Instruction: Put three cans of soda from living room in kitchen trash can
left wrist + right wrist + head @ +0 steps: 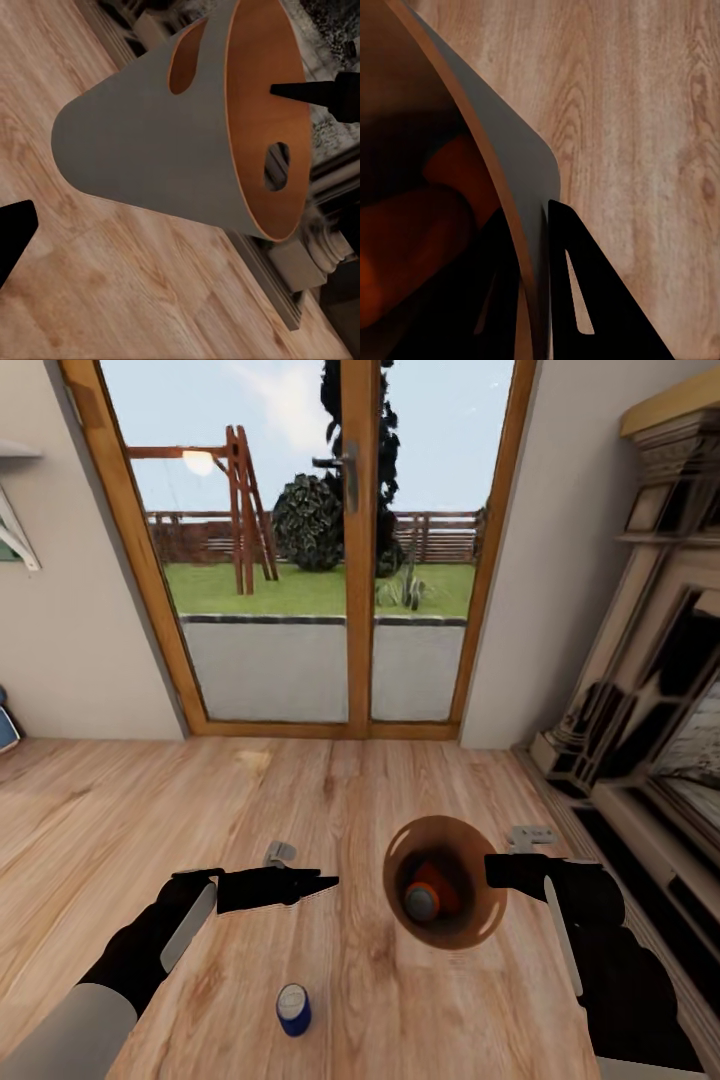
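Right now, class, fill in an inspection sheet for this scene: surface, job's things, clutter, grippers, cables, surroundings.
Surface: light wood floor.
Job's things: brown bin held above the floor, two orange cans inside; blue can standing on the floor.
Clutter: nothing seen.
Grippers: right gripper shut on the bin's rim; left gripper empty, jaws unclear.
Cables: nothing seen.
Surroundings: wood-framed glass doors ahead, fireplace at right.

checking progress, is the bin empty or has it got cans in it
Not empty. The head view looks into the bin and shows two orange cans lying inside. A blue can stands outside on the floor.
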Controlling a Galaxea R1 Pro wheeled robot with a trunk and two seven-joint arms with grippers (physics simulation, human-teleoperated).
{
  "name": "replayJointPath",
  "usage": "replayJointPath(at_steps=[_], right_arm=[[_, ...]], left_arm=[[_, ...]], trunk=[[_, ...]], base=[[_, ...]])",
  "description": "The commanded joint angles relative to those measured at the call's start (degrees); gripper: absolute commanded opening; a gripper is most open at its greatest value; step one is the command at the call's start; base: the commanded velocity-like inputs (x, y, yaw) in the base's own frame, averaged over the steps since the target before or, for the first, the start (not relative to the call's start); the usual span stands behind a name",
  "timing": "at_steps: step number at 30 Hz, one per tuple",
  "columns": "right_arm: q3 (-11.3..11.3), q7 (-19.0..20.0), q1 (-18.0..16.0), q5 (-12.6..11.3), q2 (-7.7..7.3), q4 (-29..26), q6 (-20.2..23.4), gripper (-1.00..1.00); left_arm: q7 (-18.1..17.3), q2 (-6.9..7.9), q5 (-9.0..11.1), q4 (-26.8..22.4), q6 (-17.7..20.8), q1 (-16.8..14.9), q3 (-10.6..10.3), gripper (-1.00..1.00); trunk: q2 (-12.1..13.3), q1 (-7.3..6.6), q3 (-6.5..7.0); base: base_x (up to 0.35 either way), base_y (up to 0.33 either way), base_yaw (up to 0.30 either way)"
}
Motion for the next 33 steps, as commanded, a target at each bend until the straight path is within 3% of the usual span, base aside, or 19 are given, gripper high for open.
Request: replayJointPath(at_steps=[1, 15, 33], right_arm=[[0.0, 0.3, 0.0, -1.3, 0.01, 0.0, 0.1, -1.0], [0.0, 0.3, 0.0, -1.3, 0.01, 0.0, 0.1, -1.0], [0.0, 0.3, 0.0, -1.3, 0.01, 0.0, 0.1, -1.0]], left_arm=[[0.0, -0.01, 0.0, 0.0, 0.0, 0.0, 0.0, 1.0], [0.0, 0.04, 0.0, 0.0, -0.4, 0.0, 0.0, 1.0], [0.0, 0.05, 0.1, 0.1, -0.6, 0.0, 0.1, 1.0]], trunk=[[0.0, -0.01, 0.01], [0.0, -0.01, 0.01], [0.0, -0.01, 0.01]], base=[[0.337, 0.0, 0.0], [0.326, 0.0, 0.0], [0.016, 0.0, 0.0]])
